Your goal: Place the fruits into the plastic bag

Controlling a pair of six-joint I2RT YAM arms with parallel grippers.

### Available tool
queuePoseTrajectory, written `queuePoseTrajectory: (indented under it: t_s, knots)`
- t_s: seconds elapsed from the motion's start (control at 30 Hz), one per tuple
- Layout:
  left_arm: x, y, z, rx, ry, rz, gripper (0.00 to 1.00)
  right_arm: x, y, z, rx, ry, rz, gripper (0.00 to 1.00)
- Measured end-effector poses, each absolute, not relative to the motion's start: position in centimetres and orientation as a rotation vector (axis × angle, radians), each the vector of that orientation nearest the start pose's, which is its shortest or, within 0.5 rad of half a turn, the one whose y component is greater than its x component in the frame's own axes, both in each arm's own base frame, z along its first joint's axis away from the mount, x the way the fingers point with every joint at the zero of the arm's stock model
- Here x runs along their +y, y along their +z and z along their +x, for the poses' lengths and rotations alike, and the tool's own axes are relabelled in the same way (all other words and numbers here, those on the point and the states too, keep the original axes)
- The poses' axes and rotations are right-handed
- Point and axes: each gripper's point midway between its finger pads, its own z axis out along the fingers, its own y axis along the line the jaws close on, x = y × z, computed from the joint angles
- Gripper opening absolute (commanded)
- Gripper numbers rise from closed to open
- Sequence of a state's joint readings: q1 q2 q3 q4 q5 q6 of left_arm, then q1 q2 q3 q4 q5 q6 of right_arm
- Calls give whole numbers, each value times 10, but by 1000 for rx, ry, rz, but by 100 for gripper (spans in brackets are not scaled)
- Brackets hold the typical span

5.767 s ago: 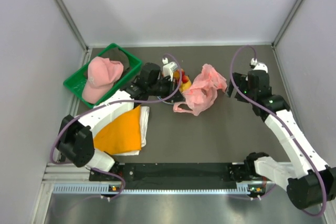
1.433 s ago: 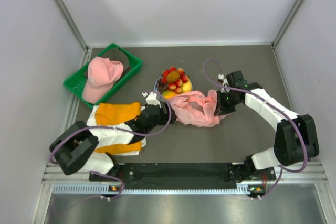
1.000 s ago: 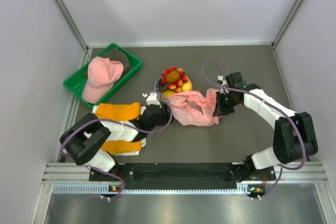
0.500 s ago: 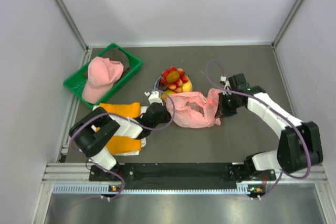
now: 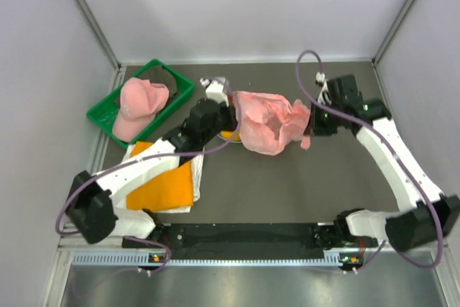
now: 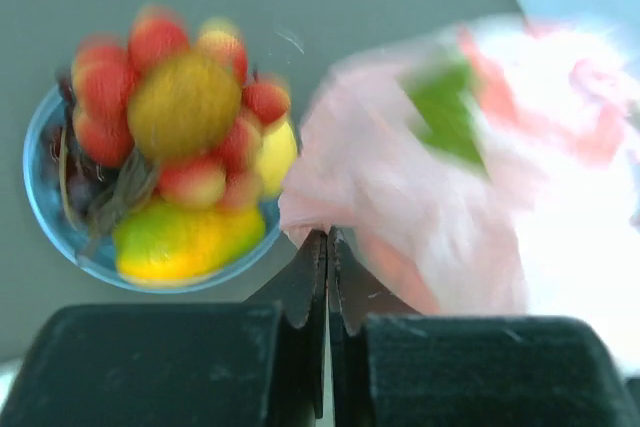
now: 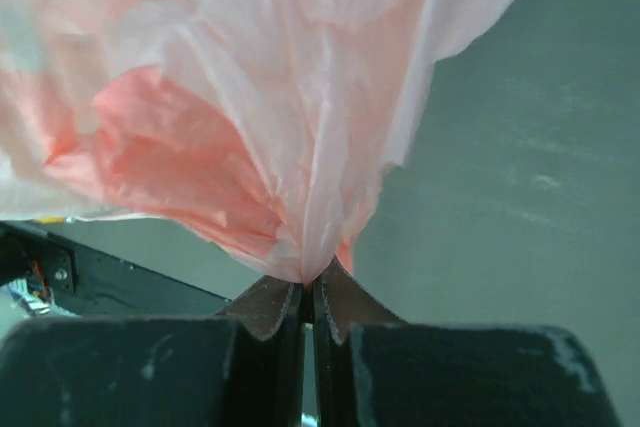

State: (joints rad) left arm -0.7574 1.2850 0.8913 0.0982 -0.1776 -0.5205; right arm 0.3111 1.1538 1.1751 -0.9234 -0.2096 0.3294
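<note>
Pinching together, the left tool [image 6: 327, 247] shows its two fingers closed with no gap. A low corner of the bag [image 6: 450, 207] comes right down to their tips. That wrist view is blurred, so the clamp on the film is likely rather than plain. The right tool [image 7: 308, 289] is also closed, and a gathered fold of the pink film is clearly clamped between its tips and fans out toward 12 o'clock.

From above, the bag [image 5: 269, 121] is a crumpled bunch spanning the two tools. The left tool [image 5: 228, 111] is at its 9 o'clock edge and the right tool [image 5: 309, 121] at its 3 o'clock edge. The bunch sits toward 12 o'clock from the middle of the desk [image 5: 287, 185].

The fruits [image 6: 190, 147] lie outside the bag, at 10 o'clock from the left tool's tips, heaped on a light blue plate [image 6: 32, 152]. Red ones ring a brown kiwi, a lemon sits at the heap's 3 o'clock just beside the bag's edge, and a mango lies at 6 o'clock. In the top view the left arm covers the heap, and only a yellow sliver shows.

Farther out, a green basket [image 5: 108, 113] holding a pink cap [image 5: 140, 106] stands at 10 o'clock. An orange cloth [image 5: 162, 186] lies at 8 o'clock under the left arm.
</note>
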Motion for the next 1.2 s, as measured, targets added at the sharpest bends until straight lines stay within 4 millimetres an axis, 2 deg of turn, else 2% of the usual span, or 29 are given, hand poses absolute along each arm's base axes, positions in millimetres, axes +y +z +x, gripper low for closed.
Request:
queuePoseTrajectory:
  t_s: [0.03, 0.07, 0.1, 0.13, 0.17, 0.2, 0.23, 0.27, 0.3, 0.33, 0.37, 0.4, 0.47, 0.5, 0.53, 0.57, 0.63, 0.67, 0.73, 0.77, 0.8, 0.87, 0.9, 0.93, 0.97, 1.13, 1.2]
  knots:
    - [-288, 232, 325, 1925, -698, 126, 0, 129, 209, 255, 2560, 479, -62, 0]
    - [-293, 245, 336, 1940, -672, 150, 0, 126, 223, 268, 2574, 427, -57, 0]
    - [-299, 260, 348, 1944, -648, 180, 0, 126, 242, 286, 2564, 383, -57, 0]
    - [-311, 290, 365, 1907, -642, 206, 0, 126, 269, 306, 2526, 350, -62, 0]
    - [-323, 333, 381, 1839, -647, 230, 0, 129, 299, 327, 2458, 330, -65, 0]
    - [-331, 367, 388, 1776, -656, 249, 0, 134, 333, 345, 2371, 331, -72, 0]
    - [-338, 412, 388, 1674, -670, 265, 0, 141, 372, 357, 2263, 355, -84, 0]
    - [-341, 457, 380, 1565, -689, 279, 0, 147, 407, 359, 2162, 390, -96, 0]
    - [-341, 500, 361, 1451, -722, 292, 0, 155, 449, 361, 2014, 446, -110, 0]
    - [-339, 530, 342, 1369, -752, 298, 0, 154, 489, 344, 1861, 490, -111, 0]
    - [-332, 559, 318, 1282, -786, 304, 0, 147, 507, 315, 1775, 519, -111, 0]
    - [-322, 584, 291, 1205, -824, 308, 0, 134, 517, 282, 1703, 536, -103, 0]
    - [-299, 603, 268, 1128, -837, 286, 0, 103, 521, 227, 1597, 528, -51, 0]
    - [-287, 605, 266, 1113, -825, 260, 0, 88, 523, 206, 1542, 519, -17, 0]
    - [-282, 601, 269, 1115, -810, 243, 0, 79, 522, 194, 1509, 513, 10, 0]
    - [-281, 591, 276, 1130, -790, 227, 0, 75, 516, 193, 1503, 505, 29, 0]
    - [-297, 545, 298, 1232, -743, 237, 0, 80, 487, 215, 1564, 479, 58, 0]
    - [-311, 509, 313, 1316, -708, 257, 0, 85, 457, 235, 1646, 448, 74, 0]
    - [-335, 438, 338, 1478, -633, 304, 0, 96, 380, 270, 1866, 371, 87, 0]
    - [-345, 393, 349, 1582, -580, 340, 0, 100, 341, 282, 1982, 328, 90, 0]
    - [-352, 342, 357, 1697, -515, 385, 0, 102, 305, 289, 2091, 283, 91, 0]
    - [-351, 282, 360, 1838, -423, 441, 0, 99, 256, 285, 2253, 214, 94, 0]
    - [-348, 265, 359, 1882, -389, 458, 0, 97, 247, 280, 2291, 193, 95, 0]
    - [-344, 256, 358, 1910, -361, 466, 0, 94, 247, 276, 2298, 184, 103, 0]
    - [-341, 256, 358, 1913, -347, 460, 0, 91, 253, 273, 2282, 183, 111, 0]
    - [-326, 288, 359, 1852, -329, 386, 0, 65, 304, 262, 2138, 115, 197, 0]
    - [-321, 298, 359, 1838, -324, 366, 0, 51, 316, 257, 2095, 67, 237, 0]
